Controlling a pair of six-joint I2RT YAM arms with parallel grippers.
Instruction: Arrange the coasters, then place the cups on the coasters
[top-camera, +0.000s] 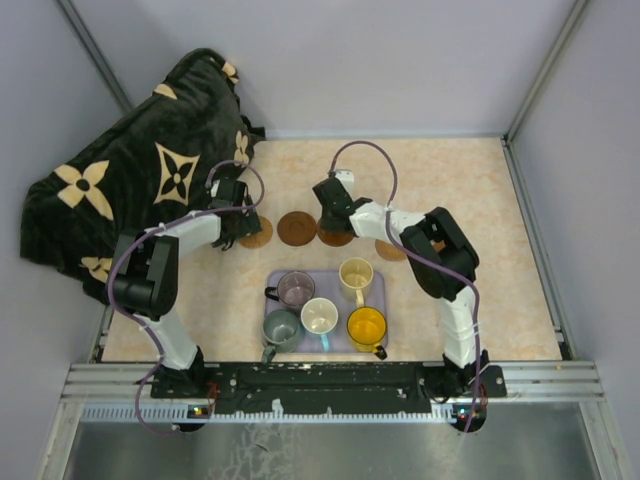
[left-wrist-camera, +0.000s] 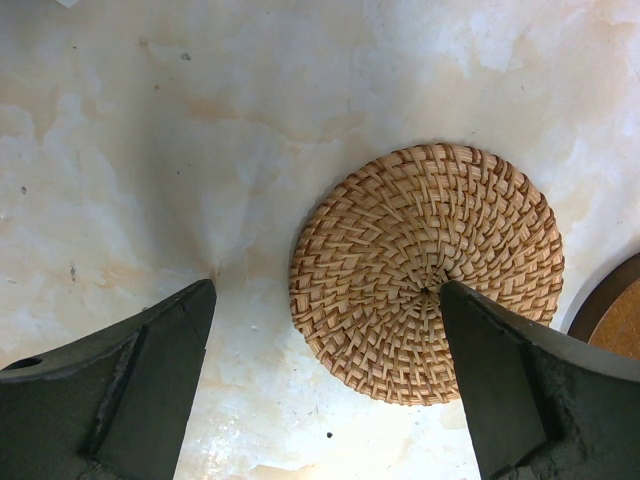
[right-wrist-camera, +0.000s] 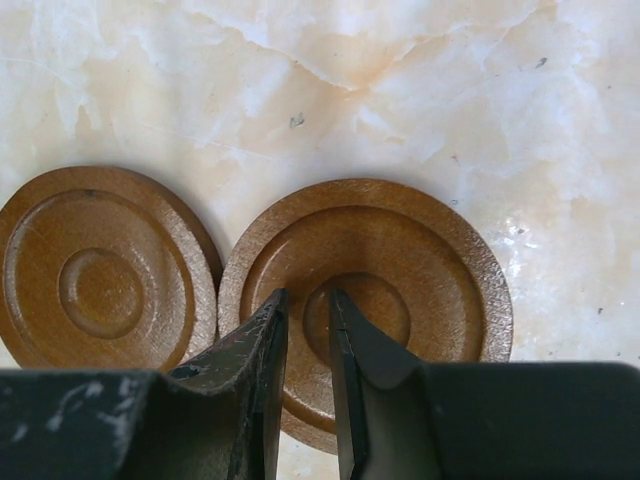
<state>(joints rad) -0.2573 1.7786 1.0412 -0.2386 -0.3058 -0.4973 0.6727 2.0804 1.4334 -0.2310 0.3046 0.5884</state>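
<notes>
Rattan weave fills the left wrist view: the woven coaster (left-wrist-camera: 425, 270) lies flat on the marbled table (top-camera: 480, 200) at the left end of the row, and the left gripper (left-wrist-camera: 328, 288) hangs over it with its fingers spread as wide as they go, holding nothing, one tip over the disc's middle and the other over bare table. The right gripper (right-wrist-camera: 308, 295) has its fingers drawn almost together with only a thin slit between them, gripping nothing, their tips over the centre ring of a wooden coaster (right-wrist-camera: 420, 250). We cannot tell whether they press on it. That disc sits just beside another wooden coaster (right-wrist-camera: 100, 270), rims touching or nearly so, and a fourth coaster (top-camera: 390, 250) shows partly under the right arm. All five cups (top-camera: 320, 316) stand in the lavender tray (top-camera: 322, 280), so we judge the arranging unfinished. Our worry is spacing: a nudge from the narrowed right fingers could slide the disc into or over its neighbour, and coasters this close leave little room for mug handles. A left fingertip lowered onto the weave could also snag and drag the woven disc askew. Later, the cups stand packed close, so lifting one may knock another.
</notes>
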